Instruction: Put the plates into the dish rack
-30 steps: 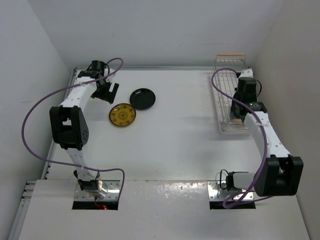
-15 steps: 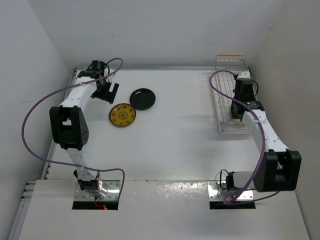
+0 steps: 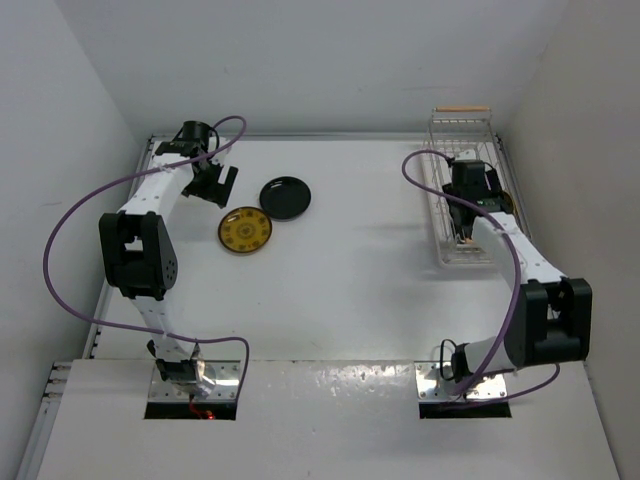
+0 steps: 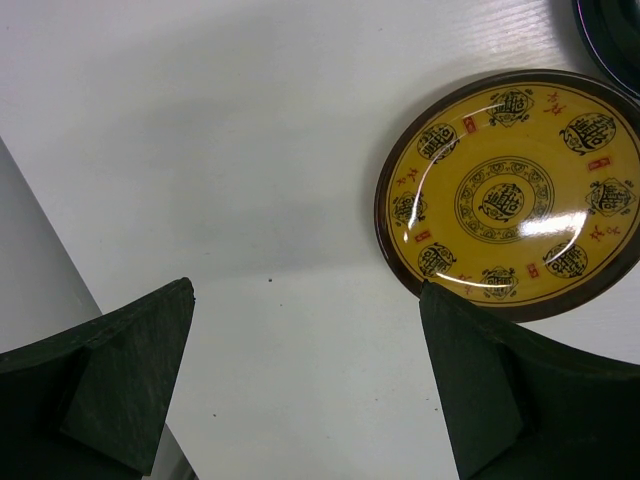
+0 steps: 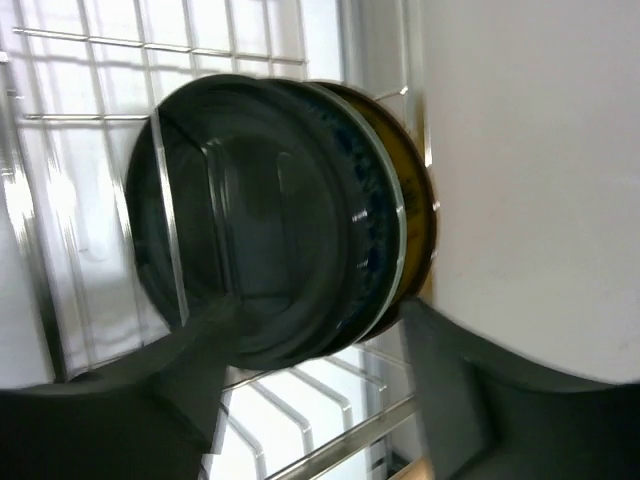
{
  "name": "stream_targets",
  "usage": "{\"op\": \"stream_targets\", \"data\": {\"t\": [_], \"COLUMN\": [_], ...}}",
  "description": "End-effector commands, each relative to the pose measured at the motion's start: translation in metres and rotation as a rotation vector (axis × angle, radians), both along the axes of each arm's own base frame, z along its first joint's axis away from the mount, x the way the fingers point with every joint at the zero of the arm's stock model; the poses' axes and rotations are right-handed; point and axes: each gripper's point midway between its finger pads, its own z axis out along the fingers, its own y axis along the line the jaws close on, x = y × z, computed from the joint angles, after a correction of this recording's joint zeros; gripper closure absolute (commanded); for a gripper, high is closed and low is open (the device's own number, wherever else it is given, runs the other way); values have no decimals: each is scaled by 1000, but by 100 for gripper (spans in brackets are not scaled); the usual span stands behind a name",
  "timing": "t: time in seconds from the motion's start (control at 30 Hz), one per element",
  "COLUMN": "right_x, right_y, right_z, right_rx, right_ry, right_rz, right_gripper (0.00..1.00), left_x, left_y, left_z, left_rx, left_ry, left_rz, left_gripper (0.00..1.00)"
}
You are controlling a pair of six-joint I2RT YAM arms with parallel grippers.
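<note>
A yellow patterned plate (image 3: 245,231) (image 4: 510,195) and a glossy black plate (image 3: 285,197) (image 4: 612,25) lie flat on the table at the left. My left gripper (image 3: 213,186) (image 4: 305,370) hovers open just left of the yellow plate, with only bare table between its fingers. The white wire dish rack (image 3: 440,200) (image 5: 100,60) stands at the right. In it three plates stand on edge together: a black plate (image 5: 250,220), a blue-green plate (image 5: 378,215) and a yellow plate (image 5: 420,225). My right gripper (image 3: 466,228) (image 5: 318,325) is over the rack, open, its fingers straddling the lower edges of these plates.
The rack has a wooden handle (image 3: 463,109) at its far end, close to the back wall. A side wall runs just right of the rack. Purple cables (image 3: 90,200) loop beside both arms.
My right gripper has opened and its arm has swung left over the rack. The left arm and the two plates on the table have not moved.
</note>
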Motion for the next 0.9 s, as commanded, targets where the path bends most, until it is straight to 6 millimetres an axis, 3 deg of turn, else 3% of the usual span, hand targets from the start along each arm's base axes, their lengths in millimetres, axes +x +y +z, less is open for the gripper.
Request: {"op": "stream_targets", "data": {"t": [0.0, 0.07, 0.1, 0.17, 0.2, 0.27, 0.33, 0.37, 0.4, 0.43, 0.47, 0.53, 0.57, 0.6, 0.63, 0.67, 0.7, 0.73, 0.77, 0.83, 0.87], "right_x": [15, 20, 27, 33, 42, 53, 66, 78, 84, 88, 102, 115, 122, 124, 138, 141, 150, 156, 160, 169, 172], "right_y": [9, 16, 24, 37, 55, 93, 147, 176, 208, 238, 256, 312, 327, 343, 363, 372, 385, 394, 403, 413, 420], "right_z": [34, 51, 72, 87, 103, 107, 109, 92, 96, 105, 61, 58, 31, 25, 22, 13, -14, -13, -42, -46, -67], "right_rx": [24, 34, 60, 96, 197, 364, 579, 658, 743, 813, 831, 943, 954, 993, 1044, 1068, 1119, 1185, 1223, 1287, 1293], "right_ry": [-75, -121, -178, -224, -295, -347, -401, -364, -368, -367, -264, -205, -151, -134, -134, -118, -86, -93, -54, -72, -44], "right_rz": [37, 57, 74, 102, 129, 187, 269, 335, 398, 443, 420, 470, 460, 452, 452, 442, 392, 365, 319, 272, 253], "right_gripper": [26, 17, 15, 12, 12, 11, 24, 36, 58, 66, 71, 57, 49, 43, 41, 40, 40, 40, 40, 39, 39], "left_x": [2, 2, 2, 2, 2, 2, 3, 3, 3, 3, 3, 0, -3, -3, -6, -8, -9, -11, -12, -14, -14], "left_y": [6, 6, 6, 6, 6, 4, 2, 2, 2, 2, 4, 8, 9, 9, 13, 13, 18, 18, 22, 22, 22], "left_z": [4, 4, 4, 4, -1, -5, -10, -10, -10, -10, -10, -9, -12, -12, -12, -15, -15, -18, -18, -21, -21], "left_rx": [4, 4, 4, 4, 4, -7, -15, -15, -15, -15, -7, -7, 1, 1, 1, 1, 1, 1, 1, 1, 1], "left_ry": [-12, -12, -12, -12, -1, 10, 20, 20, 20, 20, 20, 20, 31, 31, 31, 42, 42, 51, 51, 60, 60], "left_rz": [15, 15, 15, 15, 15, 9, 5, 5, 5, 5, 9, 18, 23, 23, 32, 32, 44, 44, 53, 54, 54], "left_gripper": [1, 1, 1, 1, 1, 1, 1, 1, 1, 1, 1, 1, 1, 1, 1, 1, 1, 1, 1, 1, 1]}}
